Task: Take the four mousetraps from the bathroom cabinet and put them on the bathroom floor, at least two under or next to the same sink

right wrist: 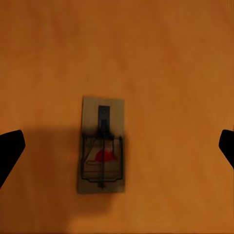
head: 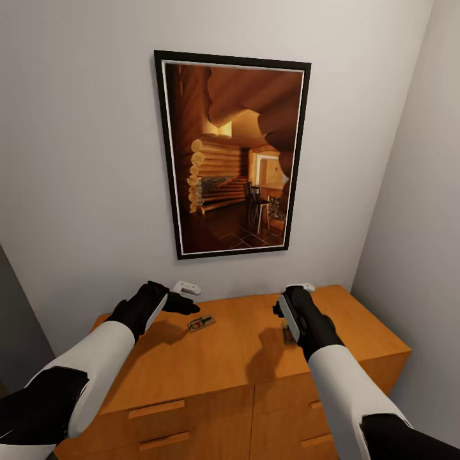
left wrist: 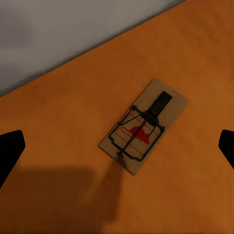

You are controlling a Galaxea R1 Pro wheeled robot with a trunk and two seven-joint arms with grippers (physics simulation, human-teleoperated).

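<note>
Two mousetraps lie on the top of the orange-brown cabinet (head: 243, 358). One mousetrap (head: 201, 323) is a flat wooden rectangle with a wire bar and a red mark, just right of my left gripper (head: 186, 298). In the left wrist view that mousetrap (left wrist: 144, 126) lies diagonally below the open gripper, whose black fingertips (left wrist: 9, 148) stand far apart at both edges. The other mousetrap (head: 287, 333) is mostly hidden under my right gripper (head: 292, 308). Seen from the right wrist, this mousetrap (right wrist: 101, 146) sits between the wide-open fingertips (right wrist: 9, 148). Neither gripper holds anything.
A large framed picture (head: 233, 153) hangs on the white wall above the cabinet. A side wall (head: 415, 223) closes in at the right. Drawer handles (head: 156, 409) show on the cabinet front. A dark grey surface (head: 16, 332) stands at the left.
</note>
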